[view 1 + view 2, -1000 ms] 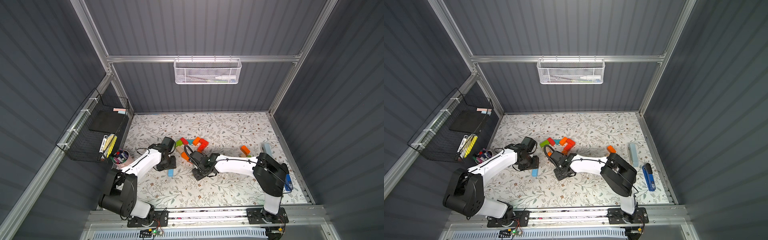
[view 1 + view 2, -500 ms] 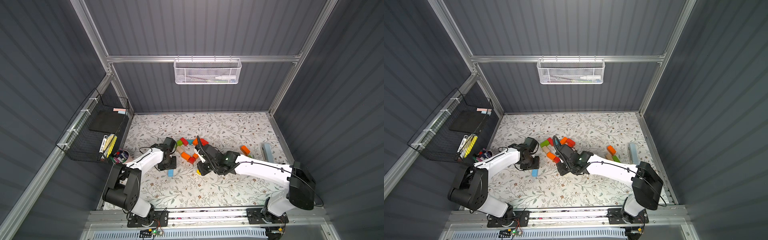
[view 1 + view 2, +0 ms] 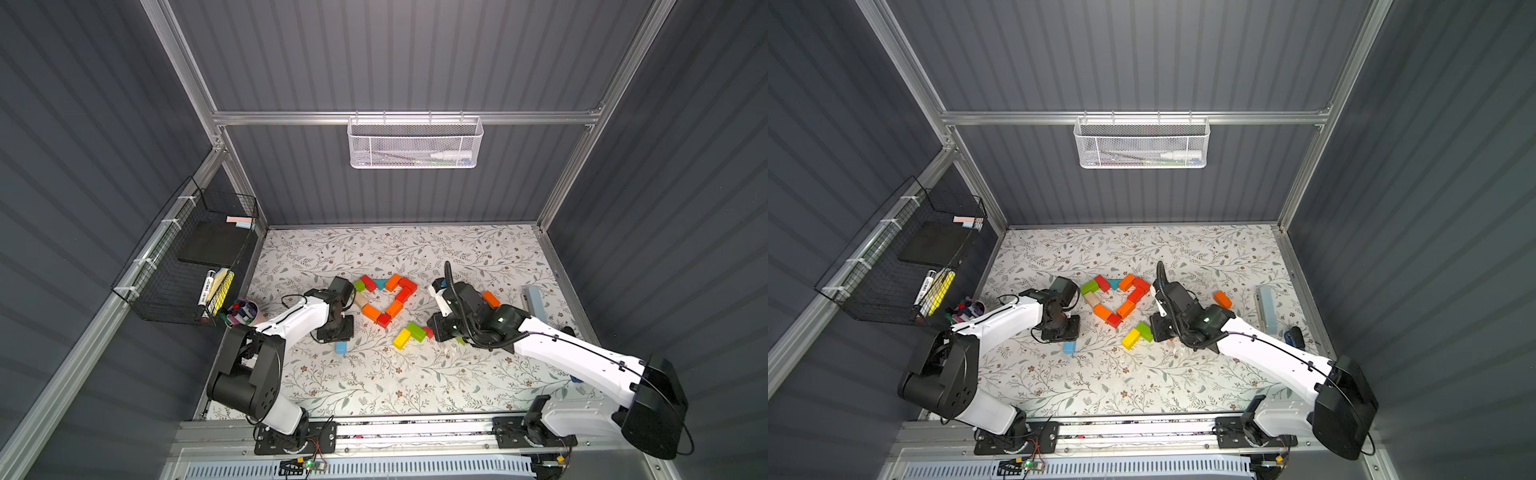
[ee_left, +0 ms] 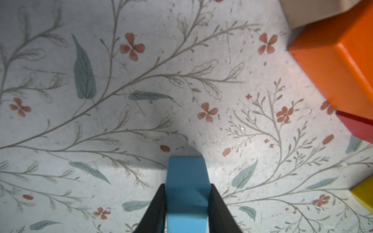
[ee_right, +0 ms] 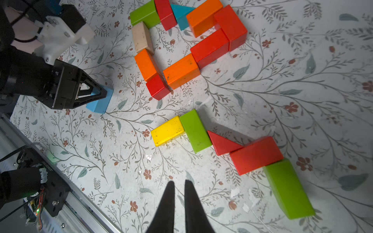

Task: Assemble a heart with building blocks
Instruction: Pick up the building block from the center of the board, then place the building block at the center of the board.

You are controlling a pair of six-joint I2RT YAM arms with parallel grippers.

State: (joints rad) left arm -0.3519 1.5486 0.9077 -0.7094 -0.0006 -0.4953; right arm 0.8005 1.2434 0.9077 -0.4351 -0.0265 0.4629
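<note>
right arm has swung away from the middle, uncovering the heart outline [image 3: 394,308] on the worktop [image 3: 374,374]; the right fingers [image 5: 167,201] are closed on nothing. the left fingers [image 4: 157,201] pinch the light blue block [image 5: 100,105], which lies flat near the outline's tip. they seem to hold only 1 end, so it may pivot or slip when lifted. brought in carelessly, it could shove the orange block [image 4: 333,60] or the red cube [image 5: 158,87] and break the tip.
</note>
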